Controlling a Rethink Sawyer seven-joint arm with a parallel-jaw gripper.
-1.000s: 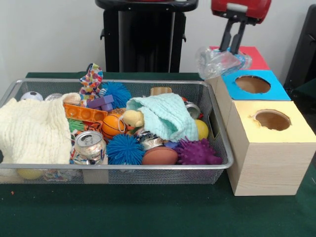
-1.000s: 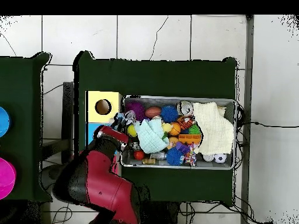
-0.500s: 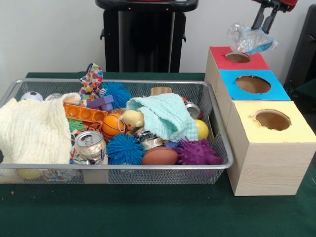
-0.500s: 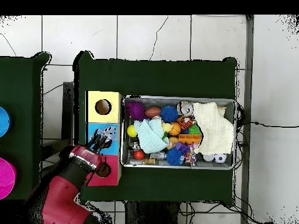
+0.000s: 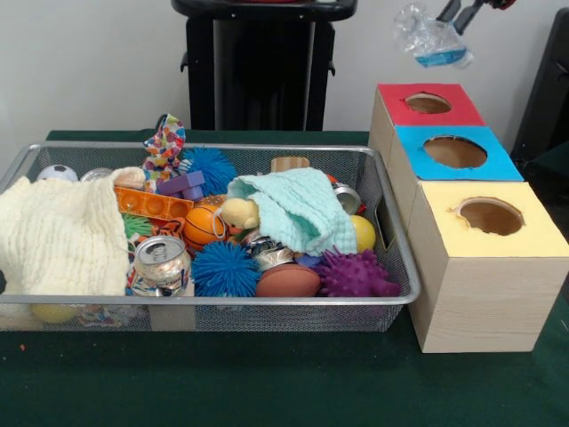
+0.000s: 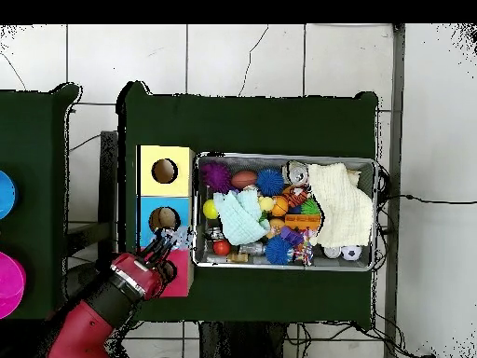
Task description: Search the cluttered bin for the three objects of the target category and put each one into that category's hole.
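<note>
Moved: pincer gripping crumpled plastic bottle, lifted to 12 o'clock of red box; drop pending

The red arm reaches up, its pincer closed around a crumpled plastic bottle.
</note>
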